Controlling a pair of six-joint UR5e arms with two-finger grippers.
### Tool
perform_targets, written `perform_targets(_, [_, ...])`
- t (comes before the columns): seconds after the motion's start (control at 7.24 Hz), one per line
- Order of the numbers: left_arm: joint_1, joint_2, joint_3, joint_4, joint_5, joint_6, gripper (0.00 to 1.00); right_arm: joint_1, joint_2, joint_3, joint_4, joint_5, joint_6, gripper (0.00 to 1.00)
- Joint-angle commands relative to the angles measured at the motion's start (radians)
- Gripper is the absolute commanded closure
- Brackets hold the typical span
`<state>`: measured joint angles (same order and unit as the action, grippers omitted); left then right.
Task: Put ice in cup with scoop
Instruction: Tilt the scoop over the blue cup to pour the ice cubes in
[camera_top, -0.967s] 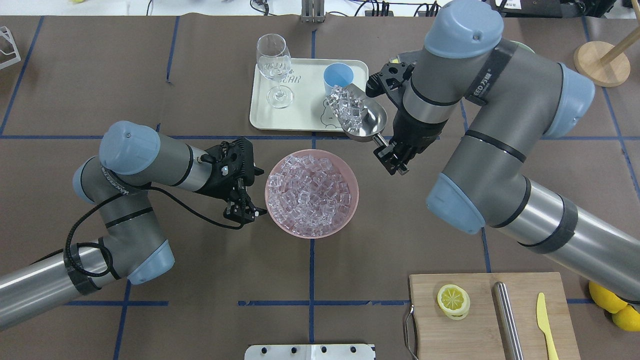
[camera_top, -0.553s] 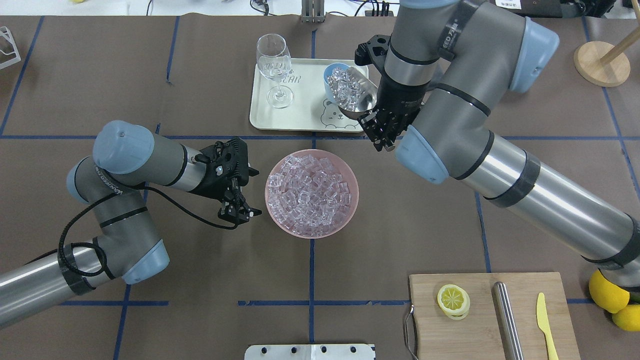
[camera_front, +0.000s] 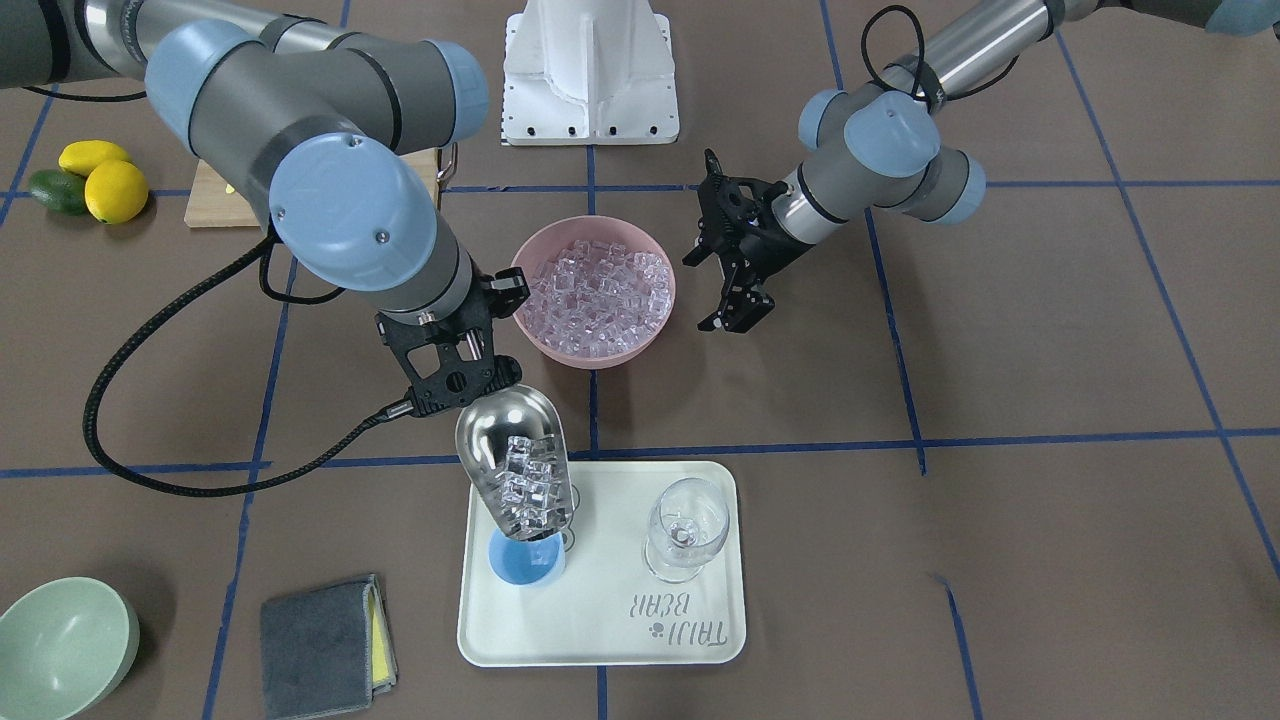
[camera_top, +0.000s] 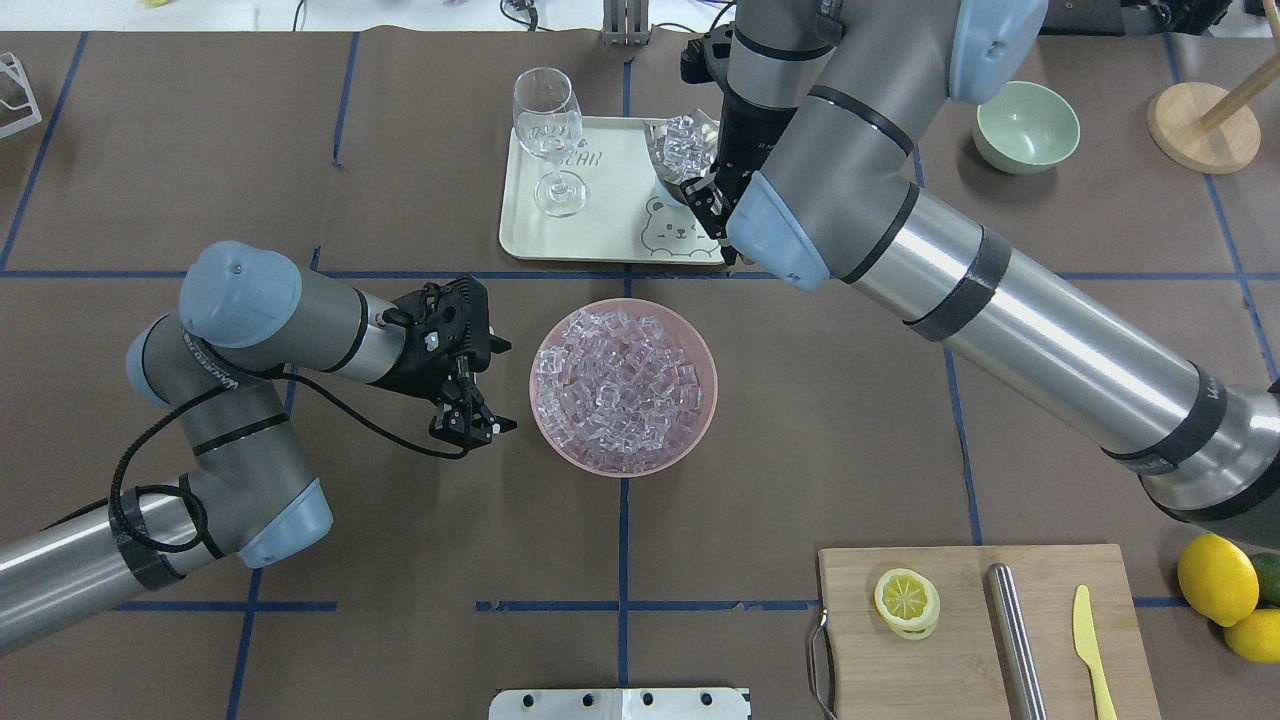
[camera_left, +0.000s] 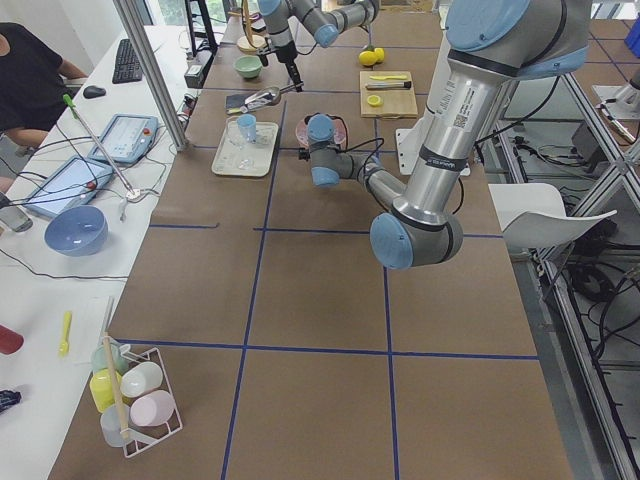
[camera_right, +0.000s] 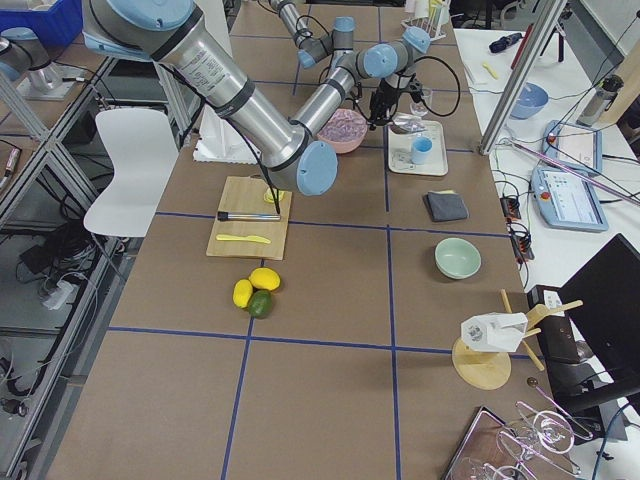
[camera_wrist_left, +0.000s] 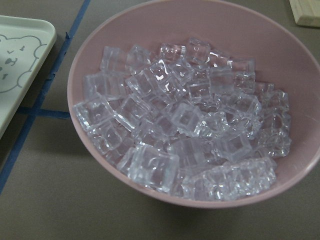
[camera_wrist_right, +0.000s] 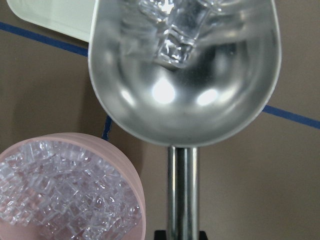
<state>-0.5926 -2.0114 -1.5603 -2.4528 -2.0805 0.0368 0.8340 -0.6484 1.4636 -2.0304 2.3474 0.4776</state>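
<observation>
My right gripper (camera_front: 462, 385) is shut on the rod handle of the steel scoop (camera_front: 510, 455). It holds the scoop tilted, mouth down, right over the light-blue cup (camera_front: 523, 560) on the white tray (camera_front: 600, 625). Several ice cubes (camera_front: 528, 487) sit low in the trough near its mouth. In the right wrist view the scoop (camera_wrist_right: 185, 85) shows ice (camera_wrist_right: 175, 25) at its far end. In the overhead view the scoop (camera_top: 683, 150) hides the cup. My left gripper (camera_top: 470, 425) is open and empty beside the pink bowl (camera_top: 537, 400) full of ice (camera_top: 620, 385).
A clear wine glass (camera_front: 685, 530) stands on the tray next to the cup. A pale green bowl (camera_top: 1025, 125) sits at the far right. A grey cloth (camera_front: 325, 630) lies beside the tray. A cutting board (camera_top: 890, 670) holds a lemon slice (camera_top: 907, 600), steel cylinder (camera_top: 1015, 630) and yellow knife (camera_top: 1090, 640).
My right arm carried the scoop from the tray's near edge to above the cup and tipped it, so the ice slid toward the mouth. My left arm drifted slightly left.
</observation>
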Motion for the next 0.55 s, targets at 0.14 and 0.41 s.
perform_targets(0.14, [0.0,0.0,0.0,0.0,0.0,-0.002,0.0,-0.012,0.0,-0.012,-0.062,0.003,0.0,1.0])
perform_targets(0.41, [0.002,0.0,-0.001,0.0,0.0,-0.002,0.0,-0.012,0.012,-0.029,-0.091,0.021,-0.004,1.0])
